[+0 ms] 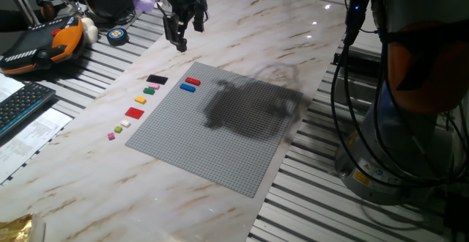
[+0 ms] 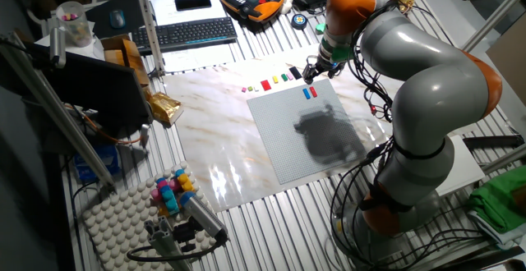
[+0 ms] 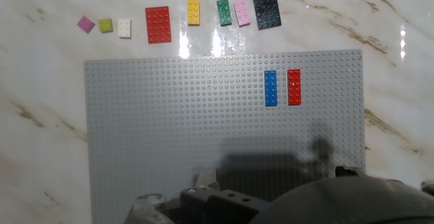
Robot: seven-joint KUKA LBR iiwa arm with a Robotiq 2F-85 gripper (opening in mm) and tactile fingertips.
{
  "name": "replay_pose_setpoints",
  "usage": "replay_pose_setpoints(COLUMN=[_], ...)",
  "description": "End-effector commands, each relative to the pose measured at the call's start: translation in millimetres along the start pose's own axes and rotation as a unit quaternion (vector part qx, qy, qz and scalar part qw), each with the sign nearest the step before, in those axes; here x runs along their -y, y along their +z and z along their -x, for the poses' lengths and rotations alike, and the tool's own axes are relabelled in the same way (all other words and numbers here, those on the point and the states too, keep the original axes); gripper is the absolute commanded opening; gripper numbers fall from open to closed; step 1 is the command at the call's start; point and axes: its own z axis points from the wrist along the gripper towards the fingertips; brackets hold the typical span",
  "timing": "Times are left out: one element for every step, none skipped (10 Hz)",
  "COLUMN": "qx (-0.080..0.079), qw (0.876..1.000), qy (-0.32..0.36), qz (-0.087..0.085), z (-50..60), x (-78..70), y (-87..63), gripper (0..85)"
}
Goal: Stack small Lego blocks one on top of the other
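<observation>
On the big grey studded plate, near its far right corner, a blue block and a red block lie side by side, apart. A black block lies on the marble just beyond the plate's edge. The fixed view shows the same red block, blue block and black block. My gripper hangs well above the table, over the plate. Its fingers look apart, with nothing between them. The hand's body shows in the hand view.
In a row beside the black block lie a pink piece, green piece, yellow piece, wider red square and three tiny pieces. A keyboard, pendant and tape roll sit left; the arm's base stands right.
</observation>
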Motion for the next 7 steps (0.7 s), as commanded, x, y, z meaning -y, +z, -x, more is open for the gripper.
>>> replay_pose_setpoints(qx=[-0.124,-0.124,-0.123,-0.123,-0.124,-0.124,-0.122], qw=[0.980,0.980,0.980,0.980,0.979,0.979,0.980], qy=[-0.148,-0.148,-0.148,-0.150,-0.153,-0.153,-0.152], qz=[-0.047,-0.047,-0.047,-0.047,-0.046,-0.046,-0.046], z=[0.2,0.1,0.1,0.1,0.1,0.1,0.0], x=[0.1,0.1,0.1,0.1,0.1,0.1,0.2], y=[-0.1,-0.1,-0.1,-0.1,-0.1,-0.1,0.0], gripper=[1.0,1.0,1.0,1.0,1.0,1.0,1.0])
